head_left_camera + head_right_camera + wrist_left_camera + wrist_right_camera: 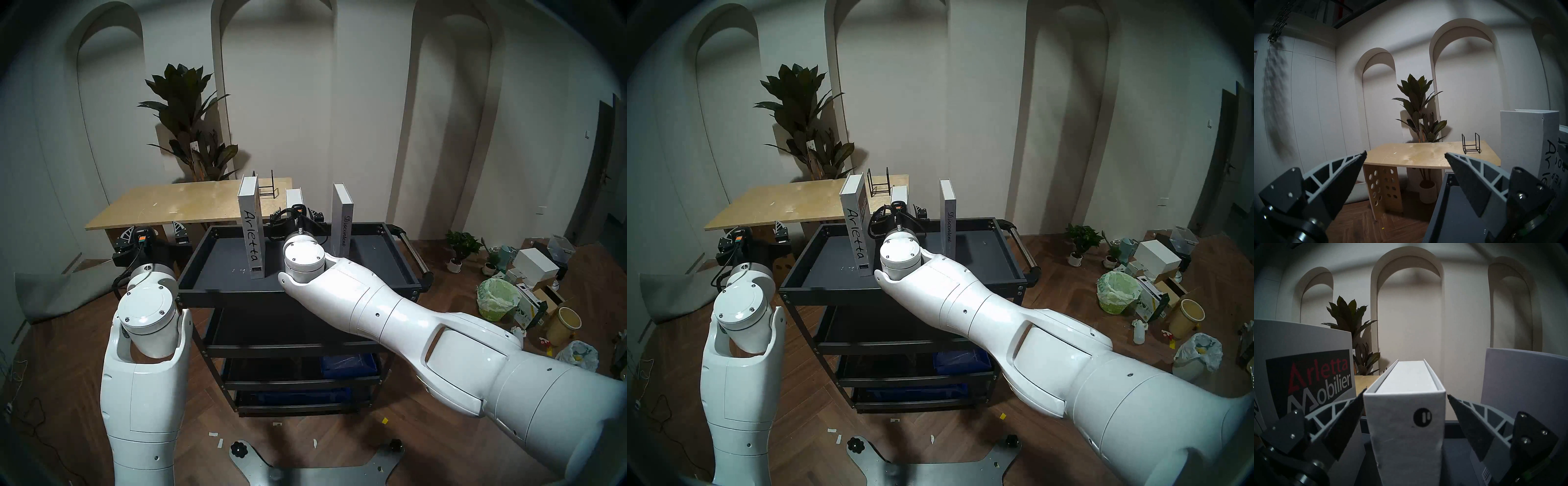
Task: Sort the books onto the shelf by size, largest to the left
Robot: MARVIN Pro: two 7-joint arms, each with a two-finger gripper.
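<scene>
1. White books stand upright on the shelf: Arletta at 9 o'clock, Discontent at 3.
2. Right gripper spread around the short book, its tips beside the spine; the title is hidden.
3. Left gripper spread, empty, off the shelf's 9 o'clock edge.

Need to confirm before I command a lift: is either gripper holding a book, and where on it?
Nothing held. The right gripper is open astride the short middle book, fingertips beside its spine's top corners. The left gripper is open, empty.
</scene>
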